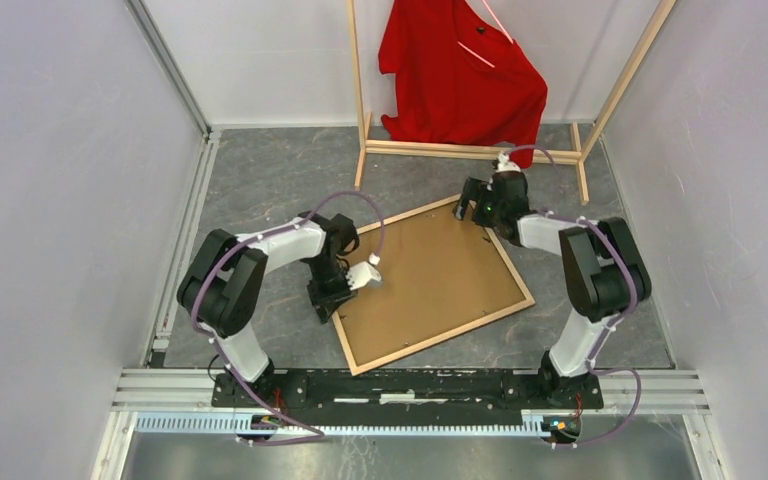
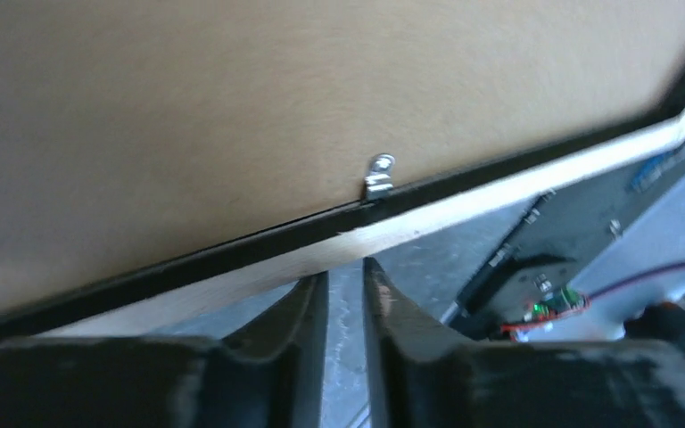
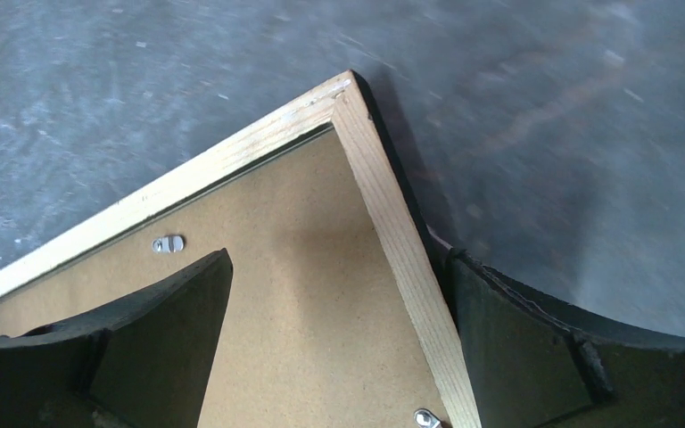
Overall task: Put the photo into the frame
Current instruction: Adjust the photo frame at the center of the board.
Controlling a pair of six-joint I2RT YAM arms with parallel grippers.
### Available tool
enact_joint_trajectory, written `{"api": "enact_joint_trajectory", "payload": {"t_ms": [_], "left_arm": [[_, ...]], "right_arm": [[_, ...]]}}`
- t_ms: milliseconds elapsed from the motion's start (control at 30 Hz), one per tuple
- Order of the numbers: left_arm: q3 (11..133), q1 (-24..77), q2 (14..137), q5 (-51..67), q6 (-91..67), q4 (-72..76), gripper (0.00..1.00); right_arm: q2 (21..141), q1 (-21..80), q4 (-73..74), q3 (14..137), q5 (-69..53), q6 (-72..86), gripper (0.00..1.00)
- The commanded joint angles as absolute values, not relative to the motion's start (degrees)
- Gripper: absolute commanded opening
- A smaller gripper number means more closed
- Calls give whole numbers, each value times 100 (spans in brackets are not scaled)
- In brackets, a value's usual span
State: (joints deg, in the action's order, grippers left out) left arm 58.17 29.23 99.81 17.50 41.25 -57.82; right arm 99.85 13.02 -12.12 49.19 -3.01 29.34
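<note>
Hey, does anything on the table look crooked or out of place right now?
The frame lies back up and skewed, turned diagonal to the edges of the table. The brown backing board fills it, and no photo shows. The red shirt hangs lopsided on the rack. Nothing looks damaged.

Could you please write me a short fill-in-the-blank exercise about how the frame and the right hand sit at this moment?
1. The frame lies on the table with its ___ facing up.
2. The open right hand straddles one ___ of the frame, where two rails meet.
3. The shirt hanging on the wooden rack is ___.
Missing words: back; corner; red.
</note>
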Motion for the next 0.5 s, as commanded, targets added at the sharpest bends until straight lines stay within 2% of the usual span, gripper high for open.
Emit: {"api": "enact_joint_trajectory", "payload": {"t_ms": [0, 67, 200, 367, 467], "left_arm": [[5716, 3524, 9668, 2354, 4785, -5322, 36], [5687, 3609, 9518, 2503, 5057, -5506, 47], [5731, 3605, 9242, 2499, 5346, -5738, 58], [6028, 3413, 9005, 2599, 5598, -6190, 60], [6542, 2879, 8918, 3064, 6047, -6826, 61]], "right_arm": [[10426, 2070, -1017, 5777, -1394, 3050, 96], [10665, 2152, -827, 6230, -1508, 2913, 96], [11074, 2236, 134, 7238, -1446, 2281, 98], [10541, 2212, 482, 7318, -454, 1920, 98], [10145, 2178, 678, 7112, -41, 1738, 98]]}}
